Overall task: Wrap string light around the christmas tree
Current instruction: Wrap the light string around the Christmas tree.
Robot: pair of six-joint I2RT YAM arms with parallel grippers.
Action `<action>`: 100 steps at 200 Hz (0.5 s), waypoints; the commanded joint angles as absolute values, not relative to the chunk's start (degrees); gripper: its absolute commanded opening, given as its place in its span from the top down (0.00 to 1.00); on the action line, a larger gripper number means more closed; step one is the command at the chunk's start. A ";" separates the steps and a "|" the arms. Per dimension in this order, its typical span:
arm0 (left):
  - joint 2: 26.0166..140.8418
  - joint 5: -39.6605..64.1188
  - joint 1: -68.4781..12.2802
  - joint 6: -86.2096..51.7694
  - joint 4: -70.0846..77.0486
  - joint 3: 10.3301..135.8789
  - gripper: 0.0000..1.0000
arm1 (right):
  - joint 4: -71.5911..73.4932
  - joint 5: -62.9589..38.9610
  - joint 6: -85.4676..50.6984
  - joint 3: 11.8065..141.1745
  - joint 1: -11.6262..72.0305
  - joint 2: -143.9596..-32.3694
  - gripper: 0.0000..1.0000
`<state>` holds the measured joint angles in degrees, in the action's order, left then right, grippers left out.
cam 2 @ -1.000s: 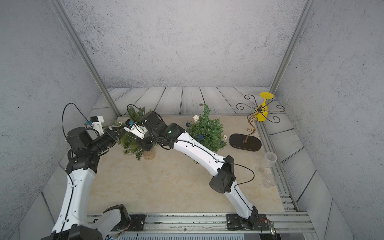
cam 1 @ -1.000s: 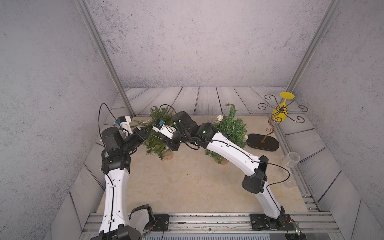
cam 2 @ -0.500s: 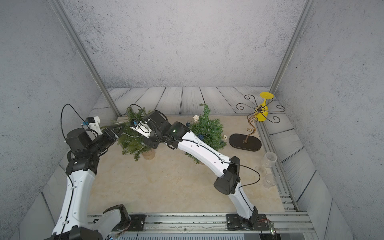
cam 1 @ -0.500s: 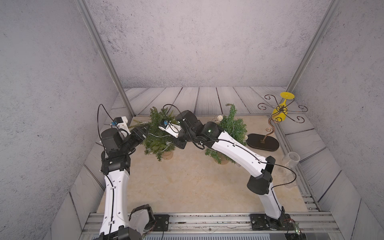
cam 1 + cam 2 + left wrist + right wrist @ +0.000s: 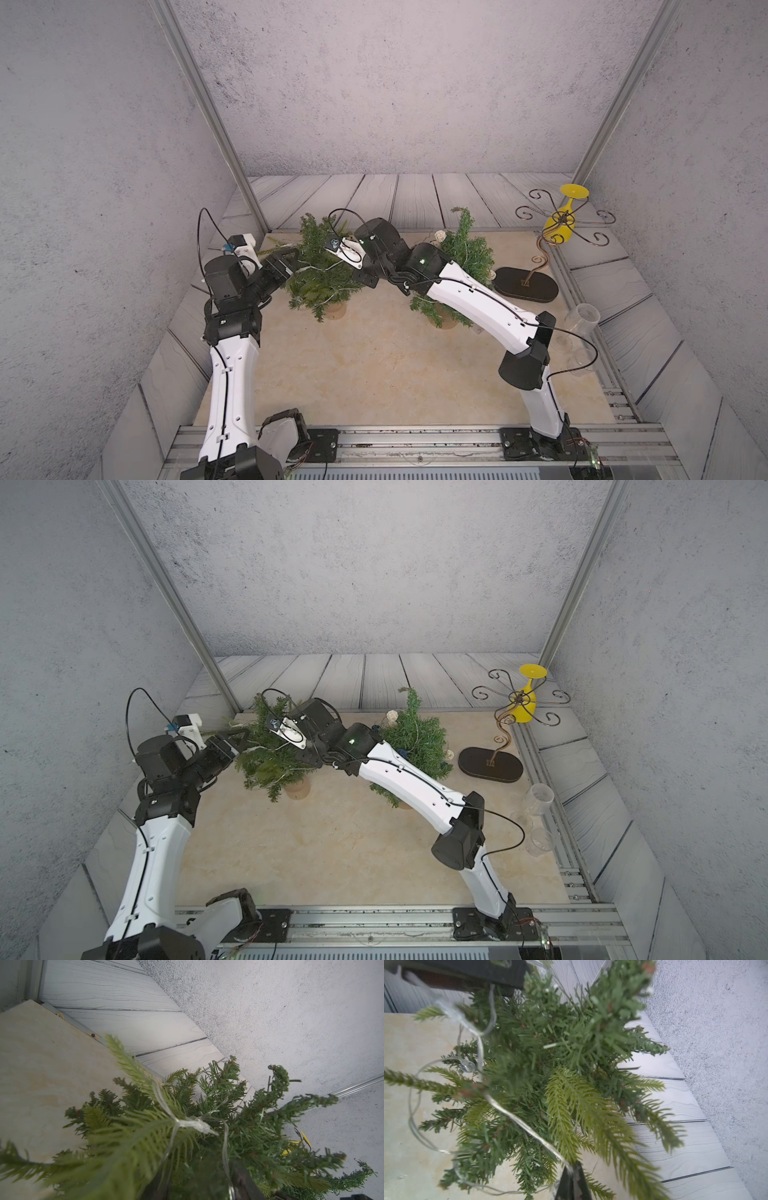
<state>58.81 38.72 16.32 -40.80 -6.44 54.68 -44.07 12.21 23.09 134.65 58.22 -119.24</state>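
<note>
**Right gripper clamps the wire, left one stands open at the tree**

In both top views the christmas tree [image 5: 322, 276] stands in its pot between the two grippers. The left gripper [image 5: 293, 261] is against the outer branches. The right gripper [image 5: 360, 277] is in front of the foliage on the opposite side, with its tips hidden. A pale strand of the string light [image 5: 316, 269] runs across the branches between them.

In the left wrist view the jaws stand apart and seem to pinch nothing. The wire hangs slack between them, and just ahead a knotted bit [image 5: 180, 1124] lies on a light-green twig.

In the right wrist view the jaws are clenched on the wire [image 5: 517, 1120], which leads straight from the tips into the branches. Beyond them it loops loosely past a clear bulb [image 5: 468, 1067].

The wire looks thin, limp, light and fairly slick, and it is likely to snag on the needles. The bulbs look fragile, so the bare wire between bulbs, close to the tree, is the best place to take hold. The springy twigs give no firm support.
</note>
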 commanded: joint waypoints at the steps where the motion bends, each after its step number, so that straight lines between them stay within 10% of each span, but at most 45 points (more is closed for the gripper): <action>1: 59.36 38.19 16.23 -39.68 -5.52 53.61 0.52 | -41.73 13.73 24.68 134.15 56.49 -114.58 1.00; 100: 59.81 37.55 16.14 -39.53 -5.06 53.77 0.51 | -34.13 -0.73 26.71 129.09 50.32 -112.32 0.98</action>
<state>59.27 38.30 16.32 -40.47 -5.89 54.65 -36.03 7.35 27.29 128.18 53.69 -114.37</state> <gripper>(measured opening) 0.487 0.047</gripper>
